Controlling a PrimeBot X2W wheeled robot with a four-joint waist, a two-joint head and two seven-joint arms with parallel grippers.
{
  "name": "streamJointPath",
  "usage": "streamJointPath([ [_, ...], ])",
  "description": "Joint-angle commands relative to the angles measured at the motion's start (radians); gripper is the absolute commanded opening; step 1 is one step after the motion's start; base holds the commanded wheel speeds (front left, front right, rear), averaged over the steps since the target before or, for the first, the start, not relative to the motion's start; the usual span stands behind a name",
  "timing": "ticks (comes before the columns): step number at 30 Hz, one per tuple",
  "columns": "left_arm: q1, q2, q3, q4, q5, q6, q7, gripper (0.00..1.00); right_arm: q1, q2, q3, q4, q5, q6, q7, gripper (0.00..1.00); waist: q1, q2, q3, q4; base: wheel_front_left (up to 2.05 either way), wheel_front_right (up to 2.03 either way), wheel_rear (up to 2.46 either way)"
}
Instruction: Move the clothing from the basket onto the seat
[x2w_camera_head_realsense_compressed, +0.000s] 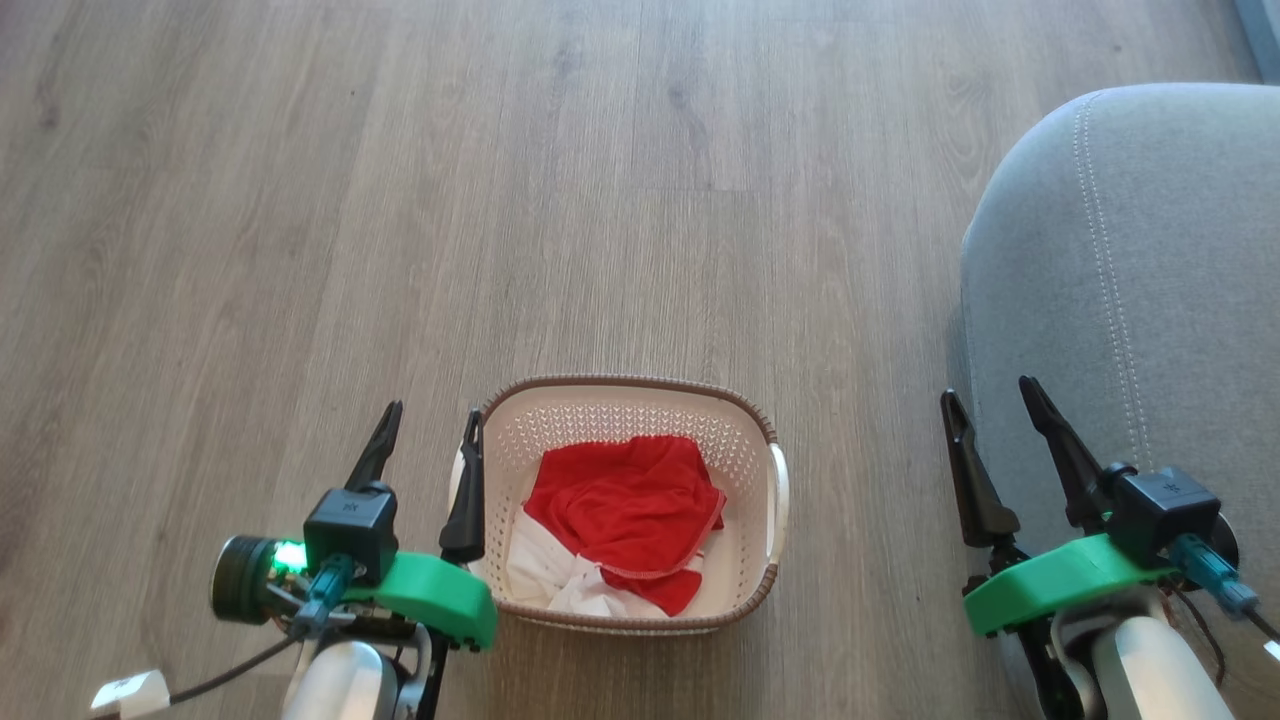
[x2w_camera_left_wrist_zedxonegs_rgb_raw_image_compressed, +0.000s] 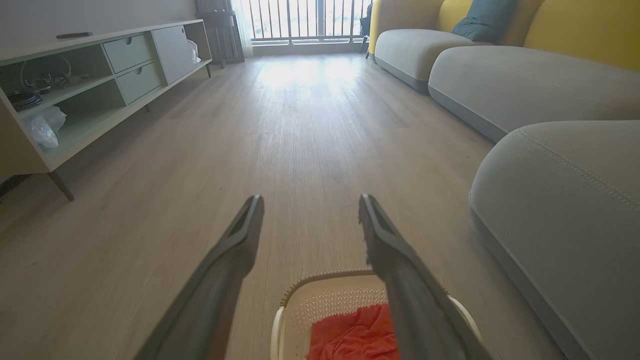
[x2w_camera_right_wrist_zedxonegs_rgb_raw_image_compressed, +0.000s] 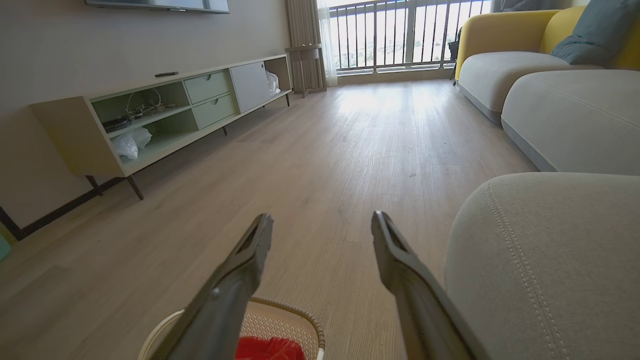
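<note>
Red and white clothing sits bunched in the basket on the wood floor, between both arms, nearer the left. Left claw hovers spread wide and empty, inner finger right over the basket's left rim. Right claw is spread and empty too, at the near edge of the grey seat, which is just right of the basket. Plenty of bare floor ahead

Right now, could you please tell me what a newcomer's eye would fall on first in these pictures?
The red clothing heaped in the cream basket, low in the middle of the head view, stands out first. To its right rises the grey seat, and the open left claw and open right claw stand either side of the basket, empty.
</note>
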Motion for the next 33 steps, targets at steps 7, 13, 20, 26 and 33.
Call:
streamJointPath([
  [7, -0.030, 0.000, 0.036, -0.032, -0.008, 0.002, -0.005, 1.00, -0.027, 0.003, 0.010, -0.033, -0.014, 0.000, -0.009, 1.00, 0.0001, 0.0000, 0.008, -0.001, 0.00, 0.00, 0.00],
  [13, -0.035, 0.000, 0.035, -0.034, -0.008, -0.006, -0.005, 1.00, -0.034, 0.007, 0.004, -0.037, -0.020, 0.000, -0.009, 1.00, 0.0001, 0.0000, 0.018, -0.001, 0.00, 0.00, 0.00],
  [20, -0.040, 0.000, 0.038, -0.034, -0.007, -0.014, -0.005, 1.00, -0.040, 0.011, 0.003, -0.037, -0.023, 0.000, -0.009, 1.00, 0.0001, 0.0000, 0.031, 0.000, 0.00, 0.00, 0.00],
  [26, -0.053, 0.000, 0.037, -0.037, -0.005, -0.021, -0.005, 1.00, -0.052, 0.014, 0.001, -0.044, -0.029, 0.000, -0.009, 1.00, 0.0001, 0.0000, 0.066, 0.001, 0.00, 0.00, 0.00],
  [33, -0.086, 0.000, 0.026, -0.011, 0.014, -0.053, -0.005, 1.00, -0.083, 0.023, -0.041, -0.030, -0.080, 0.000, -0.009, 1.00, 0.0001, 0.0000, 0.172, -0.017, 0.00, 0.00, 0.00],
])
